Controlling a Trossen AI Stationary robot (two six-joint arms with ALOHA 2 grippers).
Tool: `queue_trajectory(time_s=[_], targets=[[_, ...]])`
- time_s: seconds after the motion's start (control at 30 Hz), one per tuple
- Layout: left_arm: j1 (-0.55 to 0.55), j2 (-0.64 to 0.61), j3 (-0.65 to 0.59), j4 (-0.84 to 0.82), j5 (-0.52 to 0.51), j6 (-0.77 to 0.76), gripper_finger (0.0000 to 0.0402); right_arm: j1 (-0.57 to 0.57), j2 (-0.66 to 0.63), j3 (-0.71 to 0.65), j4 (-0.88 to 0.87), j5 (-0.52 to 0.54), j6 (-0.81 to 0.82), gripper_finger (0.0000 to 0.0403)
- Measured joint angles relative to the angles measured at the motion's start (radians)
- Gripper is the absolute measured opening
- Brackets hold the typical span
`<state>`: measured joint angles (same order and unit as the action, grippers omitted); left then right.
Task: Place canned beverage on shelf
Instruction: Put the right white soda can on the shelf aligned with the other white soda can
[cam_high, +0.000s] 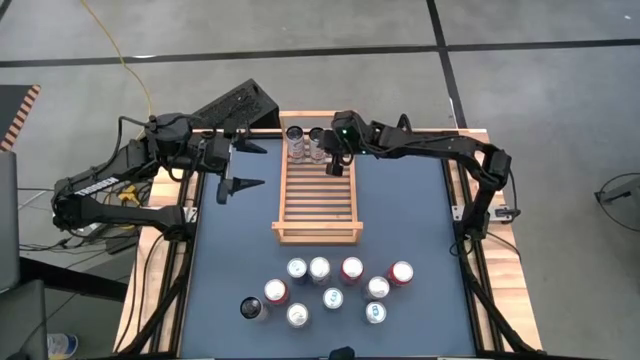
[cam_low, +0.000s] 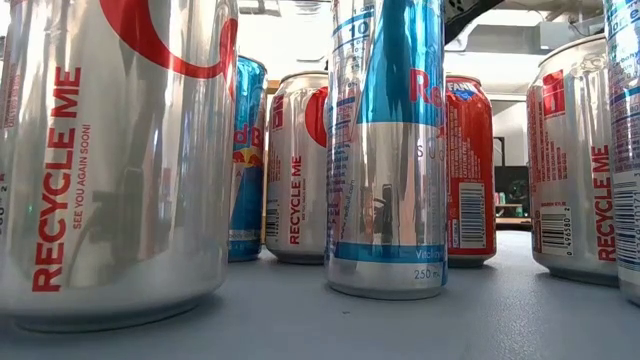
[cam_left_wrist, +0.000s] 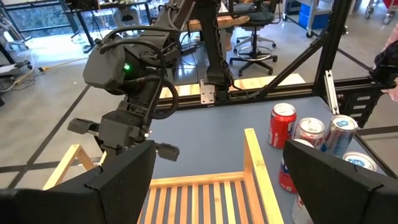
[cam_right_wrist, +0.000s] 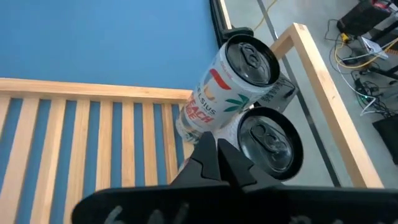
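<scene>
Slatted wooden shelf (cam_high: 318, 195) lies mid-table. Two cans (cam_high: 305, 142) stand upright, close together, at its far end. Ten or so loose cans (cam_high: 335, 285) cluster near the front edge. Right gripper (cam_high: 336, 166) hovers beside the shelved pair, fingers closed, empty. Left gripper (cam_high: 240, 165) left of shelf, spread wide, empty.

Low view: nearest silver can (cam_low: 115, 160) cut off by the top and left edges, brand mark only partly seen. Can at far right (cam_low: 628, 150) sliced by the right edge. Shelf hidden behind the row of cans; part of a black arm shows above them.

Right wrist view: lower can (cam_right_wrist: 268, 142) partly behind the dark fingers (cam_right_wrist: 214, 163); its label unreadable.

High view: can tops at the bottom centre (cam_high: 330, 297) too small to read brands.
</scene>
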<state>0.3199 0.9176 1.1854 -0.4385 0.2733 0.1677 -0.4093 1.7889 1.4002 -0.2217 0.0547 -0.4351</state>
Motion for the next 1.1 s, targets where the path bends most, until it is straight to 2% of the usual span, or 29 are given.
queue_trajectory(time_s=[0.1, 0.27, 0.37, 0.5, 0.6, 0.83, 1.1], targets=[[0.0, 0.008, 0.0, 0.001, -0.007, 0.008, 0.0341, 0.011, -0.002, 0.0, 0.013, 0.001, -0.008, 0.0], [0.0, 0.077, 0.001, 0.01, -0.102, 0.022, 0.0341, 0.034, -0.078, 0.0, -0.006, 0.005, -0.015, 0.0], [0.0, 0.153, 0.001, 0.017, -0.166, 0.05, 0.0341, 0.052, -0.141, 0.0, -0.055, 0.073, -0.029, 0.0], [0.0, 0.285, 0.001, 0.062, -0.177, 0.108, 0.0341, 0.066, -0.233, 0.0, -0.131, 0.181, -0.045, 0.0], [0.0, 0.377, 0.001, 0.115, -0.207, 0.161, 0.0341, 0.066, -0.305, 0.001, -0.191, 0.209, -0.04, 0.0], [0.015, 0.563, 0.001, 0.285, -0.387, 0.28, 0.0341, 0.067, -0.417, 0.001, -0.301, 0.21, 0.007, 0.0], [0.049, 0.737, 0.001, 0.505, -0.583, 0.346, 0.0341, 0.067, -0.435, 0.0, -0.403, 0.209, 0.054, 0.0]])
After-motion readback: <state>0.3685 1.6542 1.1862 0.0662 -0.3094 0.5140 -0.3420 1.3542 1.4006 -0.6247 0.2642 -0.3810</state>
